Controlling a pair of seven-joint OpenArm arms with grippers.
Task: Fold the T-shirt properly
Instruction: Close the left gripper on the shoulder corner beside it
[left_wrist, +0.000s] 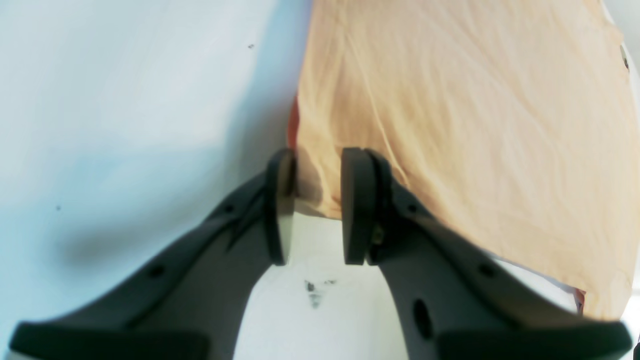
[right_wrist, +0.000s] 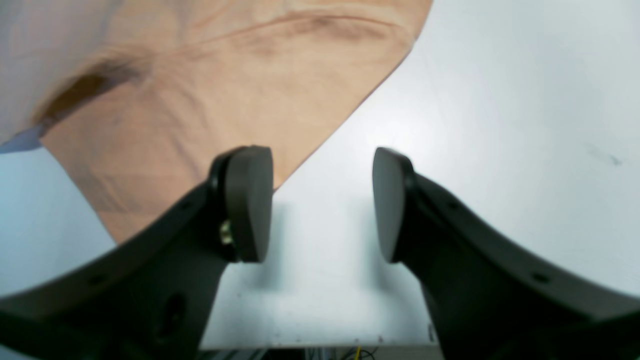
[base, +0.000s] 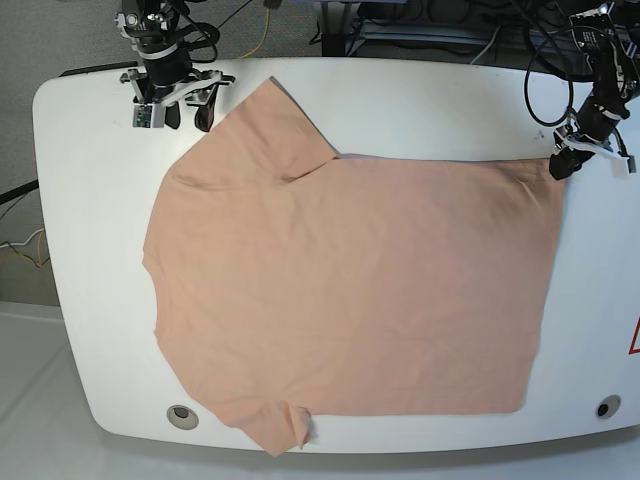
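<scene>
The T-shirt (base: 350, 290) lies spread flat on the white surface (base: 400, 100), neck end toward the right arm's side and hem toward the left arm's side, with one sleeve pointing to the far edge and the other hanging near the front edge.

The left fingers (left_wrist: 315, 210) straddle the hem corner: a fold of cloth sits between the two pads, which stand apart with a gap, so they are not clamped on it and I cannot tell whether either pad touches the fabric. The risk here is a shallow bite. If they close this near the edge, they may pinch only one layer, or the corner may slip out as the arm lifts, and the fold would come out skewed.

The right fingers (right_wrist: 322, 205) are spread wide and hold nothing. One pad hangs over the sleeve edge, the other over bare surface. If they descend as they stand, the cloth edge may be pushed aside and wrinkle the shoulder instead of being caught.

If one side grips and the other misses, lifting would probably drag the shirt crooked across the surface.
</scene>
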